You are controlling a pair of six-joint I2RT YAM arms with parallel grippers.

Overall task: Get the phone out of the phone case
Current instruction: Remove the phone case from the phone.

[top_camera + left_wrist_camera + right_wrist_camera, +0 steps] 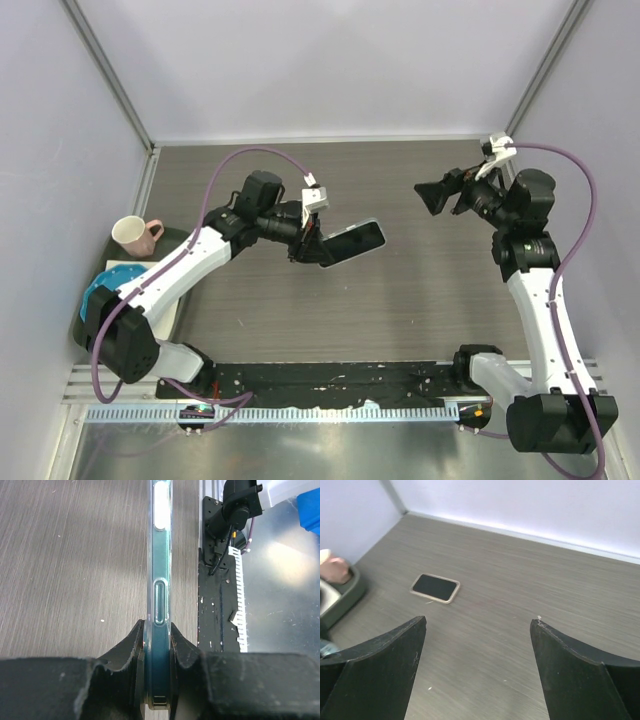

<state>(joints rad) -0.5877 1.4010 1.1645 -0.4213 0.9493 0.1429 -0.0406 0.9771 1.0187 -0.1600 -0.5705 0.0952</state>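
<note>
A teal phone (161,660) in a clear phone case (152,555) is held edge-on in the left wrist view, above the table. My left gripper (157,630) is shut on its lower end, one finger against each flat face. From above, the phone (352,241) sticks out to the right of the left gripper (318,242), tilted, near the table's middle. My right gripper (428,196) hangs open at the right, apart from the phone, with nothing between its fingers (385,655). A dark flat rectangle with a pale rim (435,587) shows in the right wrist view; I cannot tell what it is.
A pale pink mug (133,236) stands at the left edge beside a blue object (100,285) on a dark tray (82,312). A black strip (330,378) and white toothed rail (330,413) run along the near edge. Grey walls enclose the table.
</note>
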